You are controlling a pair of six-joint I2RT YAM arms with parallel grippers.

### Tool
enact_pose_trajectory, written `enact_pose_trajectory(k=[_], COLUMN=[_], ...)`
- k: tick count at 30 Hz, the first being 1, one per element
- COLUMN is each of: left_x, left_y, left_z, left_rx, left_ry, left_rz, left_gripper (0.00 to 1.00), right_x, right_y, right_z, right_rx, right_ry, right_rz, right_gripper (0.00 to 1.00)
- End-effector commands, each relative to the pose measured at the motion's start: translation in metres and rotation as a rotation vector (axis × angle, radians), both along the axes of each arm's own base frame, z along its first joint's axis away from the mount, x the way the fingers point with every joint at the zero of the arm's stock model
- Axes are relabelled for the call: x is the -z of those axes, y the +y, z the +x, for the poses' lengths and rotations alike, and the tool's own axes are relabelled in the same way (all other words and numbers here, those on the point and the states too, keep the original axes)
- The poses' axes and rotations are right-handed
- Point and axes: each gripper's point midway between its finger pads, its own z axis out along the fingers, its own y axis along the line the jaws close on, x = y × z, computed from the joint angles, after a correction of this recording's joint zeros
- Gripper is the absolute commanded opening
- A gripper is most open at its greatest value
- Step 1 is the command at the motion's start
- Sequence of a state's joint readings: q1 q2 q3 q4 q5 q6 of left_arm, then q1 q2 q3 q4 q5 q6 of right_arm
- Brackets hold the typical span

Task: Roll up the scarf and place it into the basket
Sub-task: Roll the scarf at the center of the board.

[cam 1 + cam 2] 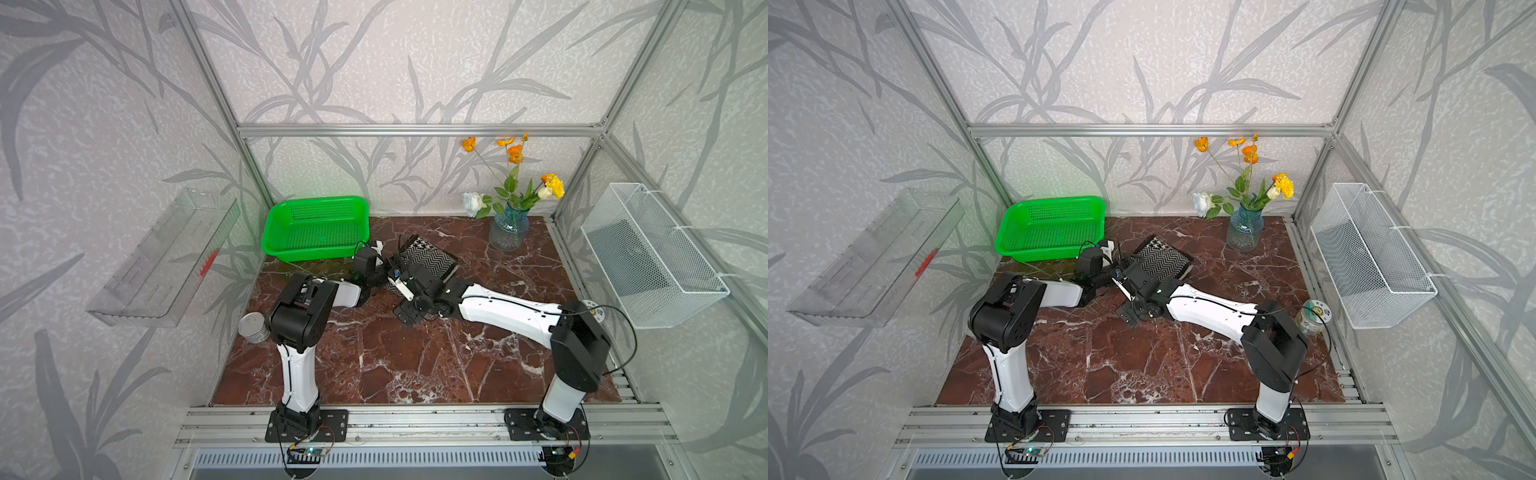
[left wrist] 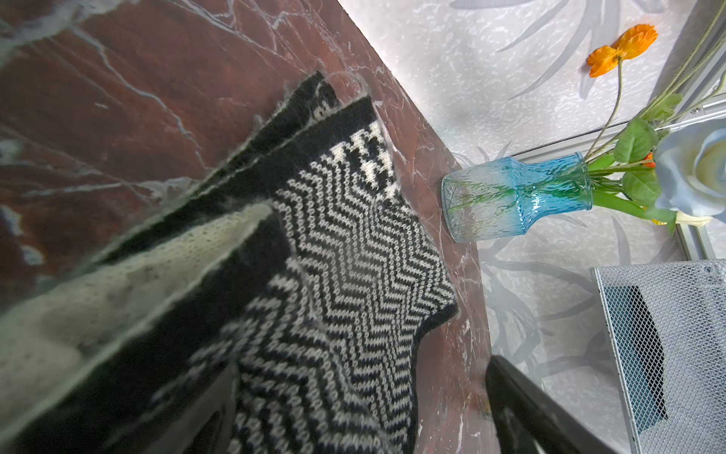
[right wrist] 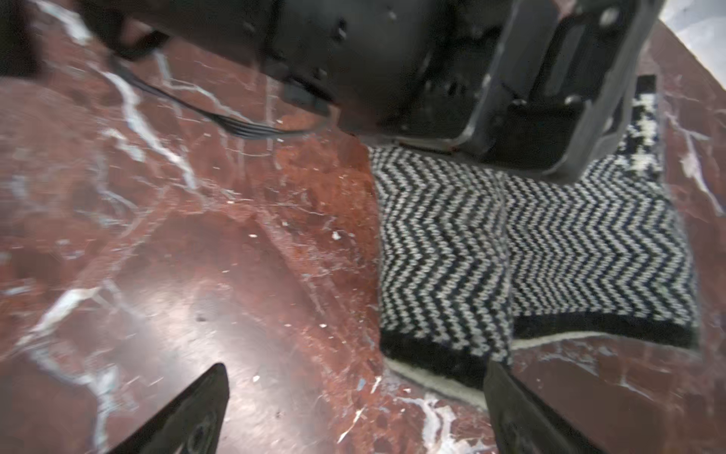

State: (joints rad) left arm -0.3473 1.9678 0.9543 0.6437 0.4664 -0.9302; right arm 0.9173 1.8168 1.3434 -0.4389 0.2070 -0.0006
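Note:
The scarf (image 1: 430,257) lies as a flat folded bundle on the marble table, herringbone face up, with a houndstooth patch at its far corner. The green basket (image 1: 316,227) stands empty just to its left at the back. Both arms meet at the scarf's near left end. My left gripper (image 2: 357,373) is open and straddles the scarf (image 2: 353,275); one finger (image 2: 522,408) stands off its edge over bare marble. My right gripper (image 3: 357,408) is open over bare marble, holding nothing, and the scarf's (image 3: 530,243) black-and-cream border lies just ahead of one finger (image 3: 514,408).
A blue glass vase (image 1: 509,230) of flowers stands at the back right. A tin can (image 1: 252,327) sits at the table's left edge and another can (image 1: 1313,318) by the right arm. A white wire-mesh basket (image 1: 652,257) hangs on the right wall and a clear tray (image 1: 166,257) on the left.

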Motion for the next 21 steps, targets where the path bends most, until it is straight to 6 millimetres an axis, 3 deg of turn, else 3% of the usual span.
enact_pose_trajectory(k=[1, 7, 10, 14, 17, 21], left_x=[0.03, 0.026, 0.026, 0.025, 0.025, 0.018], left_y=[0.003, 0.002, 0.0, 0.002, 0.003, 0.011], left_z=[-0.016, -0.016, -0.017, -0.019, -0.022, -0.026], left_rx=[0.0, 0.0, 0.004, 0.002, 0.004, -0.008], left_ry=[0.124, 0.132, 0.135, 0.137, 0.146, 0.139], left_rz=[0.009, -0.015, -0.025, -0.034, -0.043, -0.07], left_gripper=[0.97, 0.97, 0.97, 0.97, 0.97, 0.97], right_x=[0.017, 0.046, 0.055, 0.067, 0.074, 0.083], right_y=[-0.019, -0.025, -0.03, -0.031, -0.03, -0.034], right_z=[0.016, 0.023, 0.028, 0.035, 0.038, 0.039], right_rx=[0.023, 0.032, 0.046, 0.043, 0.036, 0.039], right_ry=[-0.066, -0.092, -0.113, -0.108, -0.094, -0.068], right_rz=[-0.184, -0.296, -0.348, -0.382, -0.385, -0.396], right_gripper=[1.0, 0.95, 0.83, 0.77, 0.49, 0.26])
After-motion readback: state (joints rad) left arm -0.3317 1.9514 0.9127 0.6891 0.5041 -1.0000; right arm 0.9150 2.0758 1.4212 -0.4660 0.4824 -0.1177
